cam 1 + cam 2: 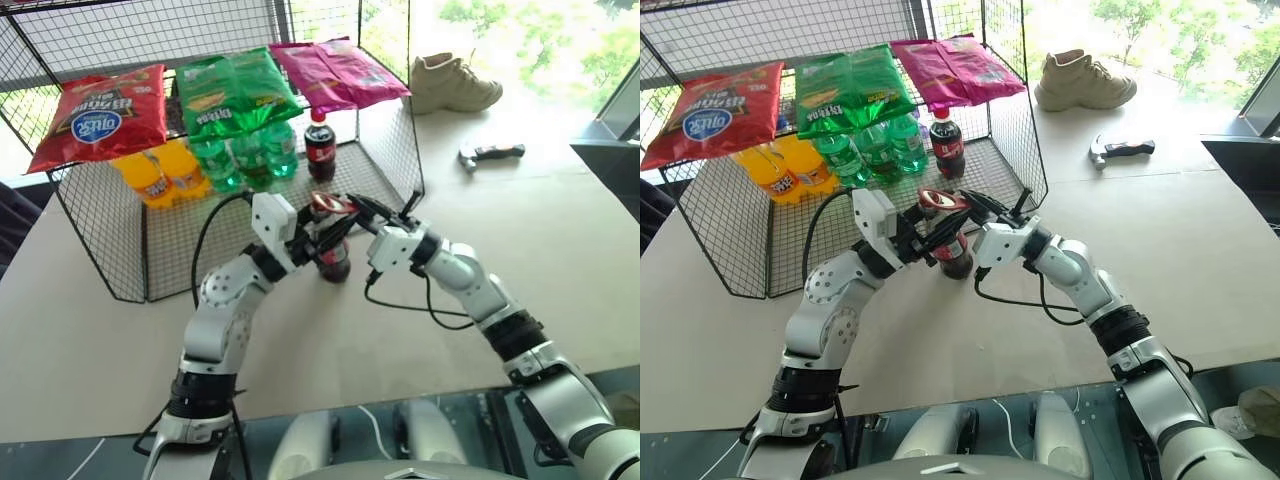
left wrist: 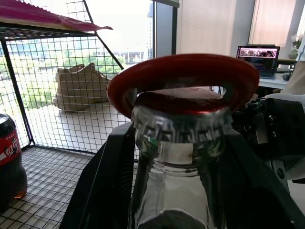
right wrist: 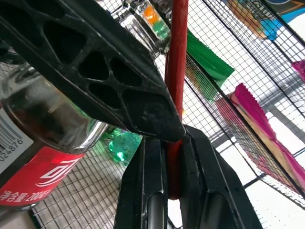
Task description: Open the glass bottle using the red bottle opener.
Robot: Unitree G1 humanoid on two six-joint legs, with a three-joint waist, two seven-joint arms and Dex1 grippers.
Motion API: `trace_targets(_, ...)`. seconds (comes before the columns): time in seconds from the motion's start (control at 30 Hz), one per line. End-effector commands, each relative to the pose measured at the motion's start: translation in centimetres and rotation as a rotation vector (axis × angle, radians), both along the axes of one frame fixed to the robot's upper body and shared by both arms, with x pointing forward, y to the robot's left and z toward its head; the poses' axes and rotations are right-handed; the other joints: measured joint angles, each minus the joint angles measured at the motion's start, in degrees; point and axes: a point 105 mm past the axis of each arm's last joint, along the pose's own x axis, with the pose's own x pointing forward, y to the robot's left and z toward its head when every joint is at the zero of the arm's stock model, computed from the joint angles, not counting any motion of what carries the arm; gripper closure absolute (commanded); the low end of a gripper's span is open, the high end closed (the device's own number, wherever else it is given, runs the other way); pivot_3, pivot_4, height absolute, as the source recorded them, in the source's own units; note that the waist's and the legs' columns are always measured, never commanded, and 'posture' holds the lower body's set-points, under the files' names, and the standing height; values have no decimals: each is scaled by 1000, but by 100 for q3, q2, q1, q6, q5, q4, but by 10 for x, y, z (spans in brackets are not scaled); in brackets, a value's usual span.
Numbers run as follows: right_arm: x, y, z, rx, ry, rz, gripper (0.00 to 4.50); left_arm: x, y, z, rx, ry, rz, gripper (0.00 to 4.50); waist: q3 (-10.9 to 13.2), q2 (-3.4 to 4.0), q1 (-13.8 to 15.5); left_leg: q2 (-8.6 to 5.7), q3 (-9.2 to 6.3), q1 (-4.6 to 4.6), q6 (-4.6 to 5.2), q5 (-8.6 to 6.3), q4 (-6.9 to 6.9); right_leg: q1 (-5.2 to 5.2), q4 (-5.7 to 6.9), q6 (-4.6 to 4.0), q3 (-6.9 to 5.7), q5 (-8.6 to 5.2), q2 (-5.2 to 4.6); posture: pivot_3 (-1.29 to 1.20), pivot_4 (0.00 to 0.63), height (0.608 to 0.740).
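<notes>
Clearly the glass bottle standing on the table before the wire rack is rigid, smooth and breakable, best gripped low on its body; the left gripper clasps it by the neck, while the right gripper, clamped tight, holds the red bottle opener ringed over its cap.

Bright daylight is admitted through the windows beyond the table, where the view is washed out. Only soft shadows are cast on the tabletop. In the left wrist view, the bottle cap is rendered slightly soft, and the sky is overexposed.
</notes>
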Motion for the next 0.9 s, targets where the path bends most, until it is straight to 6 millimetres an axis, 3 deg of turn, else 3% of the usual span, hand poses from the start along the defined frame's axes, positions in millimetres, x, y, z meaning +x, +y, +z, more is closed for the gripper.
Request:
trace_targets(0.03, -23, 24, -16, -143, -35, 160, 4500, -3, -13, -4, 16, 19, -49, 2424, 0, 0, 2, 0, 0, 0, 0, 0, 0, 0, 0, 0, 0, 0, 0, 0, 150, 740)
trace_targets(0.2, -25, 26, -11, -151, -88, 181, 4500, -2, -13, -5, 16, 19, -45, 2424, 0, 1, 7, 0, -1, -1, 0, 0, 0, 0, 0, 0, 0, 0, 0, 0, 150, 740)
trace_targets(0.37, -10, 14, 18, -231, -294, 136, 4500, -1, -13, -6, 17, 23, -39, 2424, 2, 4, 15, -1, -1, -2, 0, 0, 0, -1, -2, 0, -1, 0, 0, 0, 150, 740)
trace_targets(0.67, 4, 2, 44, -293, -440, 99, 4500, -2, -14, -7, 15, 27, -42, 2424, 3, 4, 36, -4, -7, -13, -6, 4, -8, -1, -20, 0, -4, 0, -2, 0, 150, 740)
trace_targets(0.9, 18, -13, 51, -336, -488, 36, 4500, -2, -16, -7, 12, 32, -48, 2424, 5, 6, 54, -5, -11, -17, -6, 4, -8, 0, -26, -1, -6, 0, -3, 0, 150, 740)
